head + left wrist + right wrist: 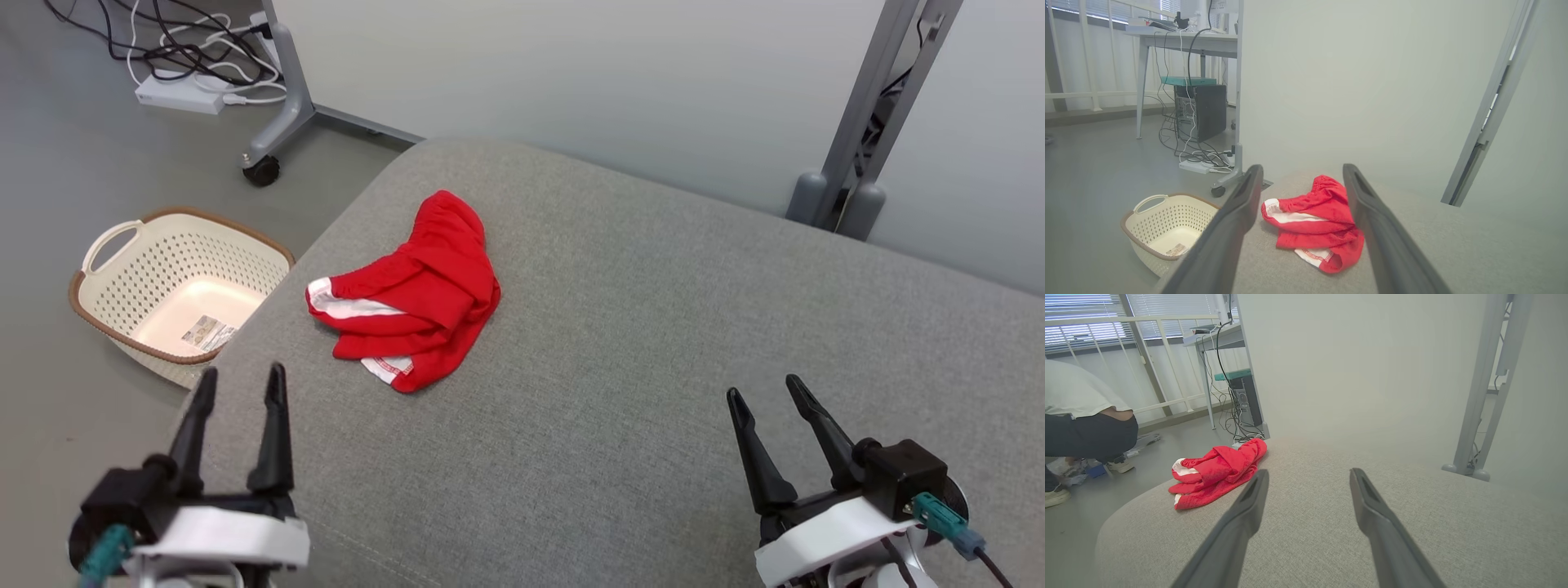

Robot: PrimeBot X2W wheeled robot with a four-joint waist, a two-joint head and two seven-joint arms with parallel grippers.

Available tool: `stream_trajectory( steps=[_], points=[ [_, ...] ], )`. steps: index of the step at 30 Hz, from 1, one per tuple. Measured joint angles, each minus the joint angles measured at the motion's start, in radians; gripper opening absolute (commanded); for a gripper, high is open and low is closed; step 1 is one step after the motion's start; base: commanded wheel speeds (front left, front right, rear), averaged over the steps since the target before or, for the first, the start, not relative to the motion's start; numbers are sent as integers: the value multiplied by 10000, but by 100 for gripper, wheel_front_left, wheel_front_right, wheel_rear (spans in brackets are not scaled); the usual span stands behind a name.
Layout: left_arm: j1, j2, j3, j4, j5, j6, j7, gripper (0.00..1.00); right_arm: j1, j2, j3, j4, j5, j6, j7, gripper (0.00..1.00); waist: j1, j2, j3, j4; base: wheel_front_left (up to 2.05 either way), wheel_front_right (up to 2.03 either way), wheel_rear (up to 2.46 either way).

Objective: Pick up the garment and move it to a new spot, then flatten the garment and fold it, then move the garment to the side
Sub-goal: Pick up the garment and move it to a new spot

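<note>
Lying crumpled on cushion (653, 327): garment (424, 286), long axis pointing away from robot, gathered end far | left gripper (242, 371) spread wide, empty | right gripper (763, 387) likewise

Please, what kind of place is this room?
Probably an office or lab, not a home: a desk with a computer tower under it, tangled cables on the floor, a red garment on a grey padded table.

garment (424, 282): red, white trim | couch (653, 367): grey | basket (175, 282): cream, brown rim
</note>
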Motion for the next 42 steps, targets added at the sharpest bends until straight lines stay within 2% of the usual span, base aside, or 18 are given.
stream_trajectory(
  steps=[5, 7, 9, 13, 17, 21, 29, 35, 42],
  points=[
    [-1135, 46, 476, 353, 115, -332, 0, 100, -207, -228, 188, -284, -284, 0, 0, 100, 0, 0, 608, -133, 0, 0, 0],
    [-1790, 330, 453, 865, 109, -382, -4, 100, -423, -393, 355, -437, -382, 0, 0, 100, 0, 0, 923, -223, 0, 0, 0],
    [-2417, 848, 151, 1636, 54, -416, 0, 100, -671, -531, 485, -556, -468, 0, 0, 100, 0, 0, 1269, -342, 0, 0, 0],
    [-3768, 2077, -1133, 3283, -1145, -441, 364, 100, -1156, -656, 704, -838, -543, 0, 0, 100, 0, 0, 1950, -686, 0, 0, 0],
    [-5091, 3386, -2587, 4251, -2353, -441, 1352, 100, -1502, -757, 920, -1104, -602, 0, 0, 100, 0, 0, 2581, -1093, 0, 0, 0],
    [-5974, 4416, -3839, 5043, -3388, -441, 2263, 100, -1840, -855, 1083, -1229, -631, 0, 0, 100, 0, 0, 3131, -1546, 0, 0, 0],
    [-7205, 5682, -5917, 5731, -5444, -443, 4148, 100, -2098, -895, 1152, -1317, -686, 0, 0, 100, 0, 0, 3926, -2341, 0, 0, 0],
    [-8031, 6238, -7030, 6364, -6337, -443, 5024, 100, -2222, -926, 1214, -1335, -696, 0, 0, 100, 1, -1, 4365, -2702, 0, 0, 0],
    [-8672, 6190, -7568, 7240, -7003, -443, 5799, 100, -2447, -993, 1290, -1319, -721, 0, 0, 100, 0, 0, 4715, -2883, 0, 0, 0]
  ],
)
